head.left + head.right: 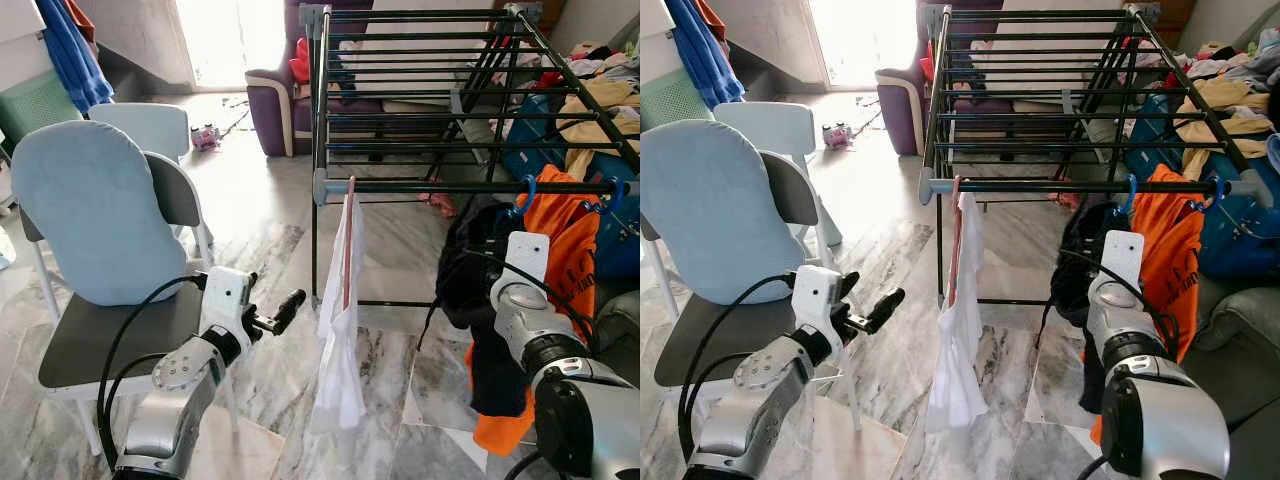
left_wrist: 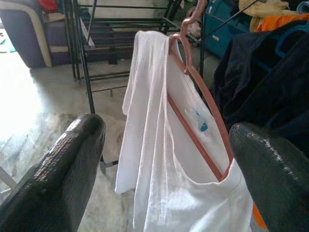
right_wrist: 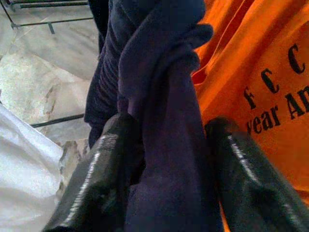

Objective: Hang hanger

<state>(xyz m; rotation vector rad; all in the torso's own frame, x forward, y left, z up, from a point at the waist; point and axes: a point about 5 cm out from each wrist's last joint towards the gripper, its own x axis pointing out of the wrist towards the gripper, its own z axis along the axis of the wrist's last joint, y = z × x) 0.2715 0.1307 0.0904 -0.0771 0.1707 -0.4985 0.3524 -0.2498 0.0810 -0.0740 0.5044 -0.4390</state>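
Black letters — "F C C" above "vear A", both cut off — are printed on the orange shirt [image 3: 260,72] hung by a blue hook from the drying rack [image 1: 470,186]. A dark garment [image 3: 159,125] is clamped between the right gripper [image 3: 166,169] fingers; its hanger is hidden. The pink hanger [image 2: 200,96], carrying a white shirt [image 1: 338,320], is hooked on the rack's front bar. The left gripper [image 1: 283,312] is held spread and empty beside a chair [image 1: 100,300].
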